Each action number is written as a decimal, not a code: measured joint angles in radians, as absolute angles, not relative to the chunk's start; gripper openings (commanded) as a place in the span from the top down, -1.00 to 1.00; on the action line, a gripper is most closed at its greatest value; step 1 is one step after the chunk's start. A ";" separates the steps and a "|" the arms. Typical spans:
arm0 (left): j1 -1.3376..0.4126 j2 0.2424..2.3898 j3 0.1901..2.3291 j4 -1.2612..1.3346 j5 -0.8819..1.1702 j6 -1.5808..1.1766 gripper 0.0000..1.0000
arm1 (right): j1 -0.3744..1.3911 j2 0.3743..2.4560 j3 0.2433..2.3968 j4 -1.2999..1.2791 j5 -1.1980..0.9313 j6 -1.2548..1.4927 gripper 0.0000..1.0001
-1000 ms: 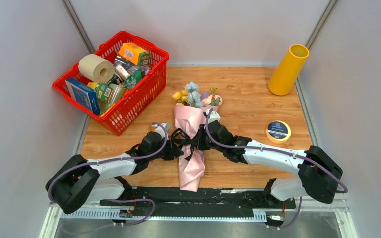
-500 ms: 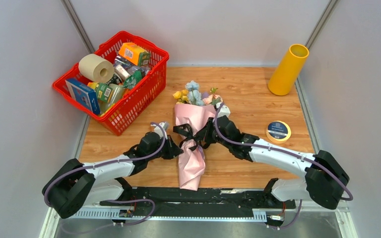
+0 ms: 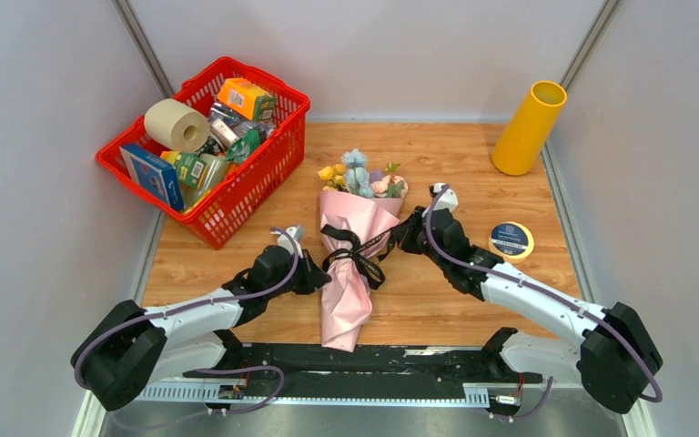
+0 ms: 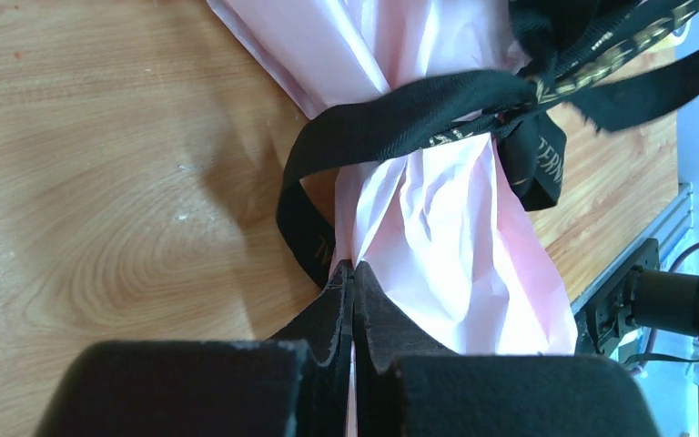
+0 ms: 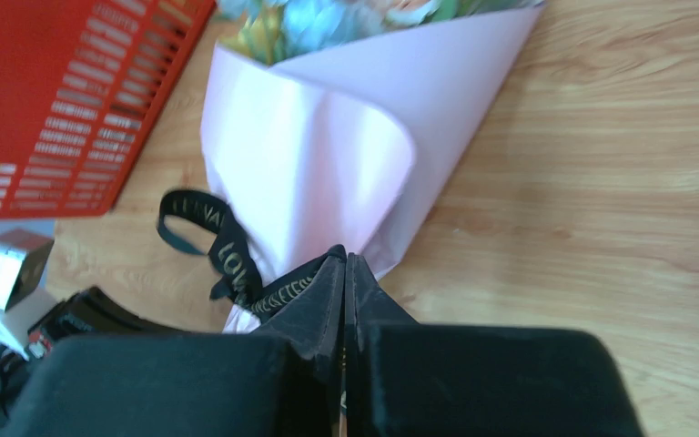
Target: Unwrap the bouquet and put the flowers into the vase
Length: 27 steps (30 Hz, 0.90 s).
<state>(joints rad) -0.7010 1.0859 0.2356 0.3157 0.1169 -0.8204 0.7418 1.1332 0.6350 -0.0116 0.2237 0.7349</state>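
The left gripper (image 3: 321, 275) is pressed together on a fold of pink paper low on the bouquet (image 3: 349, 296), just under the tie. The right gripper (image 3: 399, 239) pinches one tail of the black ribbon (image 3: 357, 251), stretched out to the right. The bouquet lies mid-table (image 3: 460, 177), its flowers (image 3: 357, 175) toward the far edge; the vase (image 3: 529, 128) stands in the far right corner, a red basket (image 3: 237, 198) in the far left
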 measured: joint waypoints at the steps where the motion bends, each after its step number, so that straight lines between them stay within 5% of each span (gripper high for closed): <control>1: -0.701 1.084 0.235 0.312 0.113 -0.820 1.00 | 0.728 1.121 0.630 -0.013 0.229 0.732 1.00; 27: -0.701 1.057 0.218 0.281 0.066 -0.823 1.00 | 0.226 0.986 0.805 -0.147 0.278 0.652 1.00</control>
<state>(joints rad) -0.7010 1.0569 0.2184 0.2813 0.0658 -0.8230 0.2264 0.9855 0.8051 -0.1471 0.2783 0.6518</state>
